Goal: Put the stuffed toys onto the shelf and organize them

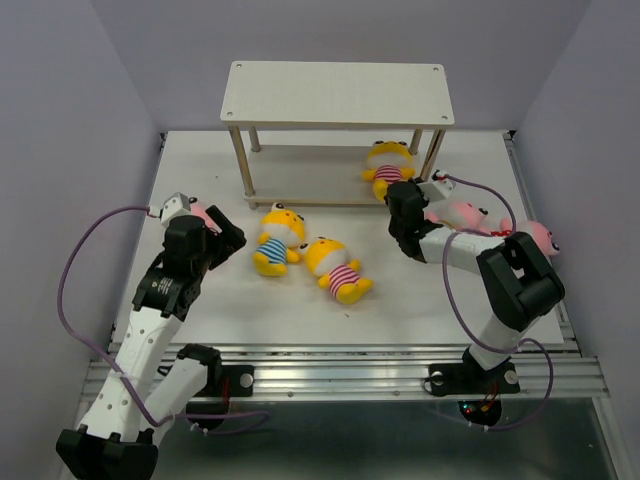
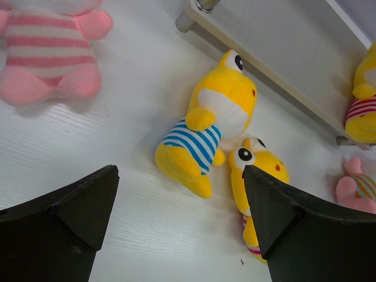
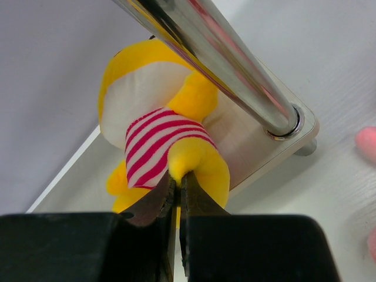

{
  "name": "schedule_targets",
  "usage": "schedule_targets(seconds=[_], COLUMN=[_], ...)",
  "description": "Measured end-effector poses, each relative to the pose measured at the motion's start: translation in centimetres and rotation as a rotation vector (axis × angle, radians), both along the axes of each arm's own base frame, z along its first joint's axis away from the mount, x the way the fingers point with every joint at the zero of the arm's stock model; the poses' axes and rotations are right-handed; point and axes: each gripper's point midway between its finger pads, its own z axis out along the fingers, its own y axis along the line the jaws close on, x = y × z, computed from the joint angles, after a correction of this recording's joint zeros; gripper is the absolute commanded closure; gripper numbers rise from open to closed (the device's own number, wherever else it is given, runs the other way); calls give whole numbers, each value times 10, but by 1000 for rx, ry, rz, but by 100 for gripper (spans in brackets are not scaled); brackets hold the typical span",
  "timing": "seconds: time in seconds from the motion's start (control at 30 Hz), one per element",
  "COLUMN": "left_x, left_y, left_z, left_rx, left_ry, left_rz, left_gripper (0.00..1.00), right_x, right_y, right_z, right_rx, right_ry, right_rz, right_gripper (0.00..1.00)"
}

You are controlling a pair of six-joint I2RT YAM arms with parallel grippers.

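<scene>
The shelf (image 1: 338, 95) stands at the back. A yellow toy in a red-striped outfit (image 1: 386, 160) sits on the right end of its lower board (image 1: 300, 178). My right gripper (image 1: 396, 190) is shut on that toy's foot; in the right wrist view the gripper (image 3: 179, 179) pinches the yellow foot of the toy (image 3: 153, 117). My left gripper (image 1: 228, 240) is open and empty above the table, as the left wrist view (image 2: 179, 176) shows. A blue-striped yellow toy (image 1: 277, 240) and a pink-striped yellow toy (image 1: 335, 268) lie mid-table. A pink striped toy (image 1: 203, 212) lies beside my left gripper.
Two more pink toys (image 1: 460, 215) (image 1: 535, 238) lie at the right by my right arm. The shelf's front right leg (image 3: 223, 59) runs close above my right gripper. In the left wrist view the blue-striped toy (image 2: 205, 126) lies ahead and the pink toy (image 2: 50, 53) at the upper left.
</scene>
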Motion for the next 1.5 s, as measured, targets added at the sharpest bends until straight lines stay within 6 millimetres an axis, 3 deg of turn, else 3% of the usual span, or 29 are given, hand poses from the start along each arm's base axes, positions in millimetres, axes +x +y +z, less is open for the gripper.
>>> schedule_targets(seconds=[0.1, 0.3, 0.37, 0.5, 0.67, 0.77, 0.93, 1.07, 1.1, 1.23, 1.37, 1.5], left_x=[0, 0, 0, 0, -1, -1, -1, -1, -1, -2, -3, -5], left_y=[0, 0, 0, 0, 0, -1, -2, -3, -3, -4, -5, -9], left_z=[1, 1, 1, 1, 1, 1, 1, 1, 1, 2, 0, -12], left_rx=[-1, -1, -1, -1, -2, -3, -5, -7, -7, -9, -12, -19], left_ry=[-3, -5, -5, -6, -5, -4, -4, -3, -4, -7, -3, 33], left_rz=[0, 0, 0, -1, -2, -6, -12, -18, -19, -23, -28, -49], left_gripper=[1, 1, 1, 1, 1, 1, 1, 1, 1, 1, 1, 1], right_x=[0, 0, 0, 0, -2, -4, -7, -11, -12, -20, -36, -65], right_y=[0, 0, 0, 0, 0, -1, -3, -3, -3, 0, 7, 23], right_z=[0, 0, 0, 0, 7, 13, 19, 23, 25, 27, 27, 36], right_rx=[0, -1, -2, -1, 4, 5, 4, 2, 4, -7, -47, -139], right_ry=[0, 1, 2, 2, -6, -11, -11, -2, 0, 33, 104, 156], right_rz=[0, 0, 0, 1, 4, 6, 7, 16, 23, 66, 169, 378], right_gripper=[97, 74, 72, 59, 58, 47, 39, 24, 15, 0, 0, 0])
